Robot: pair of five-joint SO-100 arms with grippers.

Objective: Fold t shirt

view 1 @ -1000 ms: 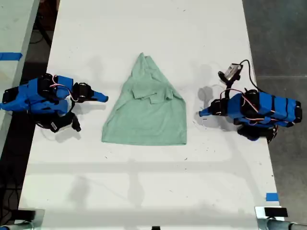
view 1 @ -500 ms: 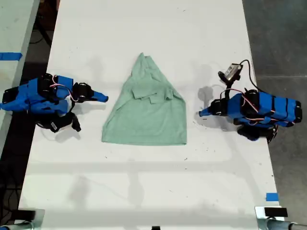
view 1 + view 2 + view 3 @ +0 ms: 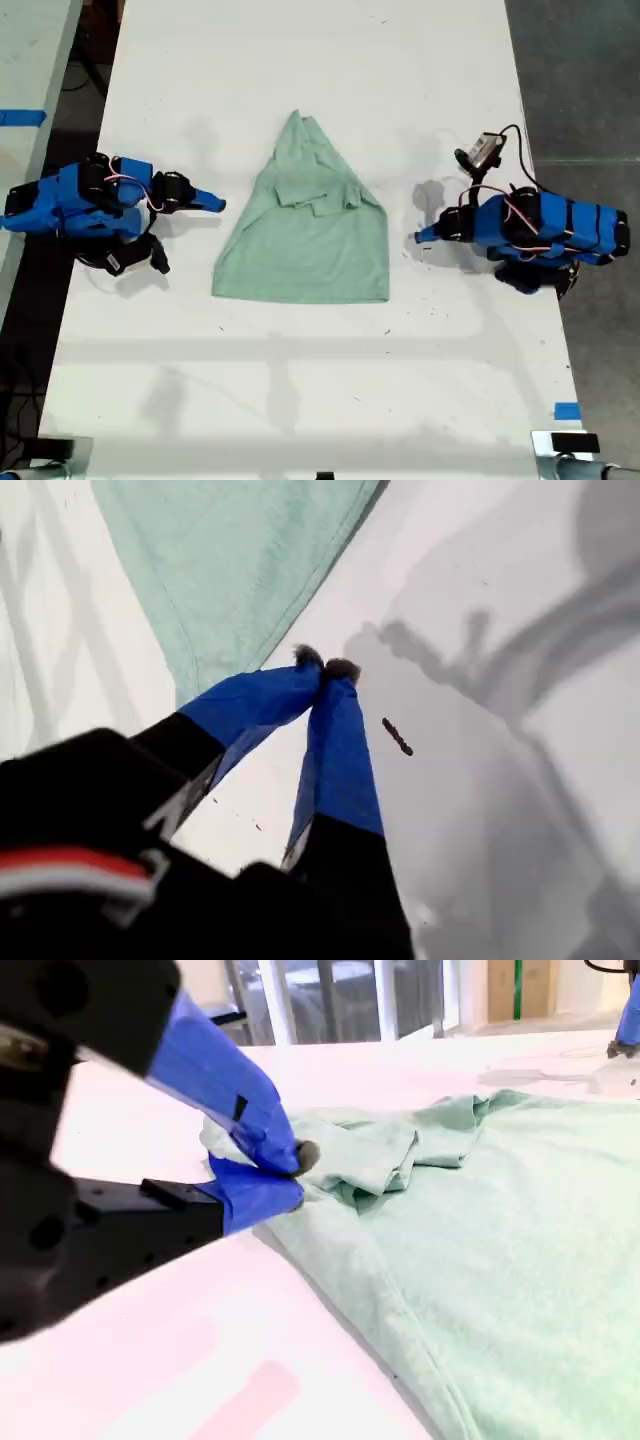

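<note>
While the t shirt (image 3: pixel 305 232) lay partly folded mid-table, my first gripper (image 3: pixel 325 668) and my second gripper (image 3: pixel 296 1175) sat clenched, empty (both beside it); another fold seemingly needed a hem grasp

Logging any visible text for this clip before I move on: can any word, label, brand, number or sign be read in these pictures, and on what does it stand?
None can be read in any view.
The t shirt is plain mint green, with no print or tag showing.
The white table carries only small dark specks, no writing.
The blue tape at the table edge is blank.
My first gripper and my second gripper show no lettering.
</note>
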